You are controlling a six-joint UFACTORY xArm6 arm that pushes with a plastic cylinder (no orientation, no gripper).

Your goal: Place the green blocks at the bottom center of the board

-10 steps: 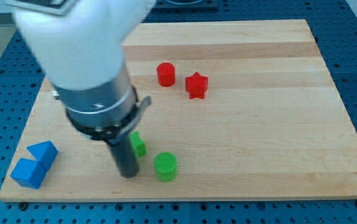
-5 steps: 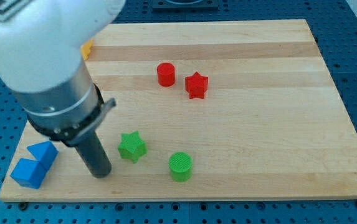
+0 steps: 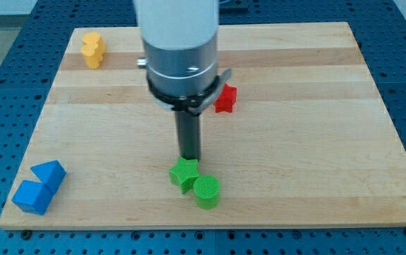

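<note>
Green star block (image 3: 184, 174) and green cylinder block (image 3: 207, 191) touching, near wooden board's (image 3: 316, 142) bottom centre | my tip (image 3: 189, 157) just above star, bare rod, nothing grasped | step: final gathering, seemingly near done | next: small downward nudge, if any

no readable text, label or number shows anywhere.

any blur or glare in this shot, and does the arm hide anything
Camera view: sharp, evenly lit, no glare; soft shadows under the green star block and green cylinder. The arm body partly covers the red star block; my tip shows clearly just above the green star.
</note>
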